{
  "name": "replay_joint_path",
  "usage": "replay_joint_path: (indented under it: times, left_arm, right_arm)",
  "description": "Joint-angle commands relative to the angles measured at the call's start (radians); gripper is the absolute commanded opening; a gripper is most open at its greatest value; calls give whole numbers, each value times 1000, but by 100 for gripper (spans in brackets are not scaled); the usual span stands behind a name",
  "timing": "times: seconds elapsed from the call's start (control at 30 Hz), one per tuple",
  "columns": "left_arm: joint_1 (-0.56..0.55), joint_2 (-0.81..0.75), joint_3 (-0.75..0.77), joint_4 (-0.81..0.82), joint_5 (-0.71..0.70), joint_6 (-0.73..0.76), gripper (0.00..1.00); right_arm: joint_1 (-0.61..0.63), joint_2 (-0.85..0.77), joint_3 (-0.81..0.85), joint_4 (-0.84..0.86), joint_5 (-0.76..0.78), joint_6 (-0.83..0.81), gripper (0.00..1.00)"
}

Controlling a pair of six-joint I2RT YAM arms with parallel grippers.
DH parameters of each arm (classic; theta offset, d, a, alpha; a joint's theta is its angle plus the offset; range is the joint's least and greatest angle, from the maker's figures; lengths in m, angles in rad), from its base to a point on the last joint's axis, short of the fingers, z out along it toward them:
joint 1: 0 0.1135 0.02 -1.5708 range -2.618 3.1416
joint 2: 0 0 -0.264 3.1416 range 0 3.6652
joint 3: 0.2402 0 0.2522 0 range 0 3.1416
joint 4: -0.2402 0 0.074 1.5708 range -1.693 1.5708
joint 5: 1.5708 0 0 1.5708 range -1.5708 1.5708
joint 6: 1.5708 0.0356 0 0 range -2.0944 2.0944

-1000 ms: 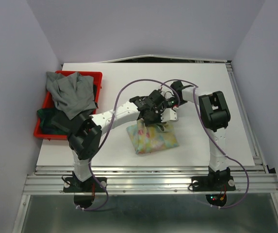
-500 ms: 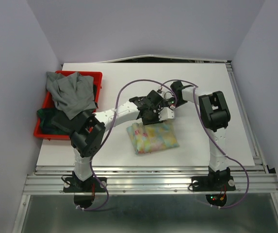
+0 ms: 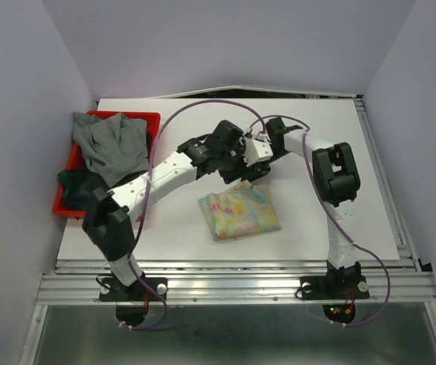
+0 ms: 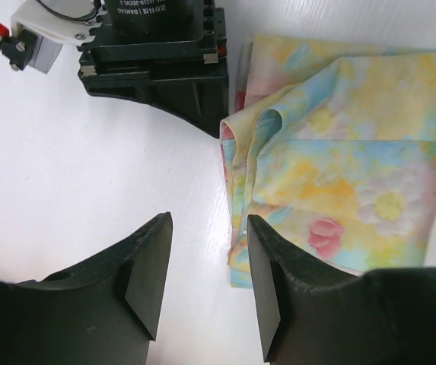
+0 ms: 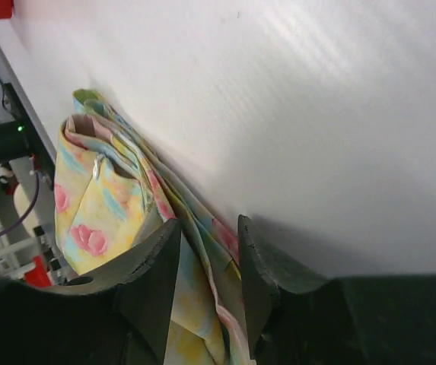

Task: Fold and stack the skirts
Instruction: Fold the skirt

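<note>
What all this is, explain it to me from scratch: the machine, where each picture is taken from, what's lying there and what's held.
Two robot arms, left arm and right arm, are bolted at the near edge of a white table. The wide picture comes from a fixed camera above and behind them. The other two come from cameras on each wrist, looking past that arm's own fingers. A folded floral skirt lies on the table. A red bin at the left holds a grey skirt and darker cloth. The left gripper is open and holds nothing. The right gripper has the floral skirt's edge between its fingers; whether it pinches it is unclear.
</note>
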Motion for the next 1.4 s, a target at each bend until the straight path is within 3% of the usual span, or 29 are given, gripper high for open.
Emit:
replay_joint_path:
  times: [0.0,0.17,0.33,0.5,0.53,0.57,0.73,0.9,1.13,1.37]
  left_arm:
    - [56,-153,-34,0,131,-216,57]
    - [108,-267,-223,98,254,-324,56]
    - [143,-287,-326,215,442,-477,52]
    - [163,-237,-445,328,653,-607,48]
    - [174,-227,-468,355,670,-629,47]
    - [200,-183,-534,432,709,-691,47]
    - [254,-51,-508,380,687,-638,46]
    - [300,56,-499,359,653,-612,46]
    - [312,156,-439,332,610,-586,47]
    - [312,158,-311,263,595,-520,55]
  right_arm:
    - [-18,-46,117,27,77,31,44]
    - [-51,-93,238,24,112,33,45]
    - [-60,-211,188,26,113,36,46]
    - [-60,-365,5,47,-18,98,47]
    - [-60,-409,-82,60,-47,135,47]
    - [-60,-465,-269,105,-156,190,50]
    - [-40,-494,-493,224,-239,246,56]
    - [-40,-383,-543,287,-236,253,57]
    - [-40,-299,-532,390,-84,293,57]
    - [-49,-351,-520,386,77,290,60]
